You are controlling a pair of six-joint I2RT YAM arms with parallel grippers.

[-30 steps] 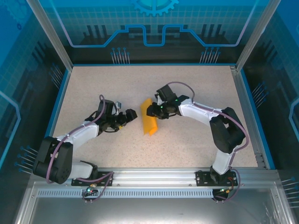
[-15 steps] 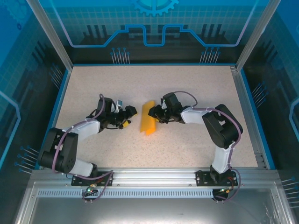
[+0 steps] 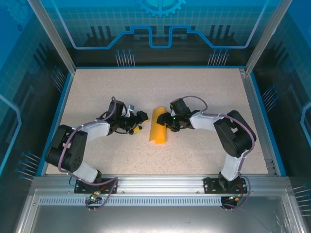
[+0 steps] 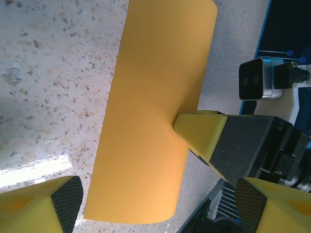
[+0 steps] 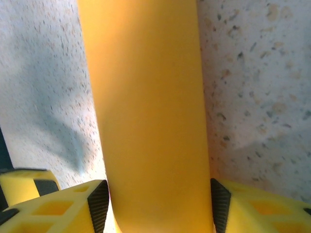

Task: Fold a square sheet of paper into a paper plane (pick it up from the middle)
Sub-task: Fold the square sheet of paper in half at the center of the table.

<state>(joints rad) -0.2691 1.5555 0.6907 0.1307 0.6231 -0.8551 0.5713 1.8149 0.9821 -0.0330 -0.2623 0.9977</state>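
Near the middle of the speckled worktop (image 3: 97, 90): orange paper (image 3: 158, 127), folded over into a long narrow strip, far end rounded, lying flat and pointing roughly away from the arm bases. Flanked on both sides. Just to its left, left fingers (image 3: 140, 118), spread wide and holding nothing. From the left wrist, seen as two yellow tips at the bottom corners (image 4: 53, 206), with the paper (image 4: 155, 107) stretched out ahead between them. Just to its right, right fingers (image 3: 164, 121), reaching in at the paper's right edge. From the left wrist, one yellow tip of these (image 4: 199, 128) touching that edge about halfway along. From the right wrist, set apart, with the paper (image 5: 146, 107) running through the gap and a dark pad (image 5: 98, 206) close against each long edge. Cannot tell whether clamped on the paper or merely resting beside it. Both arms bent low over the worktop, wrists turned inward toward the paper.
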